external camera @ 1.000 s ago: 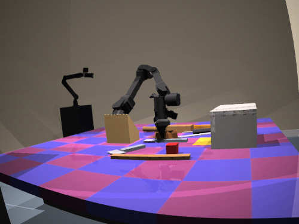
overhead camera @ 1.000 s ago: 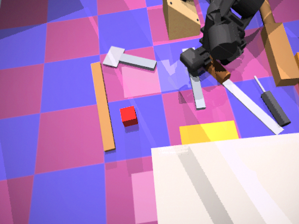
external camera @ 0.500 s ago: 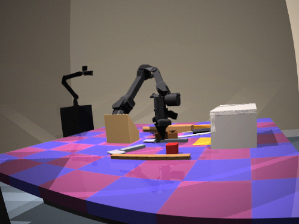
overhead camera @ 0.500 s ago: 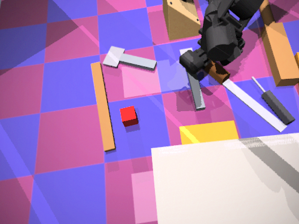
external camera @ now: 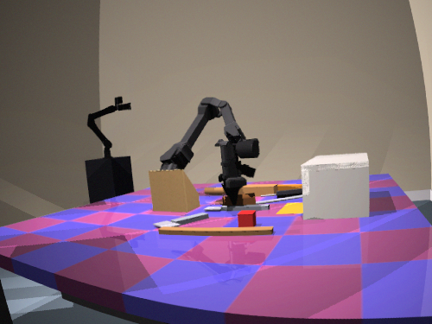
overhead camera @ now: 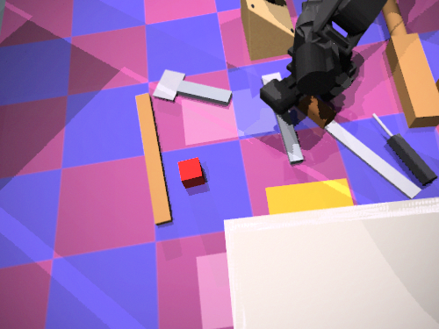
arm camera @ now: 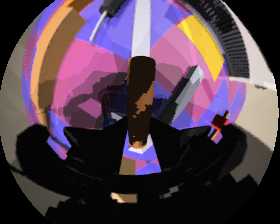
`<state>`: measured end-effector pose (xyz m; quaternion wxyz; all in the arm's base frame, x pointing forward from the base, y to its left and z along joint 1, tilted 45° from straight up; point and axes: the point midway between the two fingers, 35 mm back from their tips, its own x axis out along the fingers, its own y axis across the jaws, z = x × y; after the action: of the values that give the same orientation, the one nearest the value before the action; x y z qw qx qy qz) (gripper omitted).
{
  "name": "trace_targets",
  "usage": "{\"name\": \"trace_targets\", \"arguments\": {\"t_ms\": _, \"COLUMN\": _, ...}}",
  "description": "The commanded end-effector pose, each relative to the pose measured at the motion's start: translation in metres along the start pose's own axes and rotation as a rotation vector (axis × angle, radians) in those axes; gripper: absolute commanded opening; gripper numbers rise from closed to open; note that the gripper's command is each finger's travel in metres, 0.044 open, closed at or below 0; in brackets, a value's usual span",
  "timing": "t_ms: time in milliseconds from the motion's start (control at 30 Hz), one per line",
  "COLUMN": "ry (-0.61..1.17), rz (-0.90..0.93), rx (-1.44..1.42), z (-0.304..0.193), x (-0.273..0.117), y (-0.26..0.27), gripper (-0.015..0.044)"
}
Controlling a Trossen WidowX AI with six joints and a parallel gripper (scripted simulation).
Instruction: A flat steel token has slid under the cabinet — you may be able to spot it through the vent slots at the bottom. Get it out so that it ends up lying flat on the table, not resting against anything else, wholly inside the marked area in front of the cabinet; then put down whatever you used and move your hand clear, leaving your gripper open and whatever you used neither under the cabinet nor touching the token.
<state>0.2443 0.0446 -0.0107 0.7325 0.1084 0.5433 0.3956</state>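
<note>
My gripper [overhead camera: 304,103] [external camera: 233,200] [arm camera: 138,118] points down, low over the table, and is shut on the brown handle [overhead camera: 322,113] [arm camera: 141,90] of a long flat tool. The tool's pale straight blade [overhead camera: 373,158] [external camera: 285,200] [arm camera: 141,30] reaches away past the yellow area's side; I cannot tell whether it touches the table. The white cabinet [overhead camera: 329,263] [external camera: 337,194] stands beyond, its dark vent slots [arm camera: 235,42] partly in the wrist view. The yellow marked area [overhead camera: 307,196] [external camera: 290,208] [arm camera: 205,45] lies before it. The steel token is not visible.
A grey T-shaped tool [overhead camera: 288,133] [arm camera: 185,97] lies beside and partly under my gripper; another T-shaped tool [overhead camera: 204,93] lies farther off. A red cube [overhead camera: 190,171], a wooden strip [overhead camera: 154,162], a black-handled tool [overhead camera: 410,158], a wooden paddle [overhead camera: 413,79] and a wooden wedge [overhead camera: 268,31] stand around.
</note>
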Motion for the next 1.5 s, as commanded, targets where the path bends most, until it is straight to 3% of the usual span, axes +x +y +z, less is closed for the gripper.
{"name": "trace_targets", "arguments": {"t_ms": 0, "ry": -0.001, "rz": -0.004, "rx": -0.001, "z": 0.000, "x": -0.001, "y": -0.006, "gripper": 0.0000}}
{"name": "trace_targets", "arguments": {"t_ms": 1467, "ry": -0.001, "rz": -0.007, "rx": -0.007, "z": -0.011, "x": -0.002, "y": -0.046, "gripper": 0.0000}}
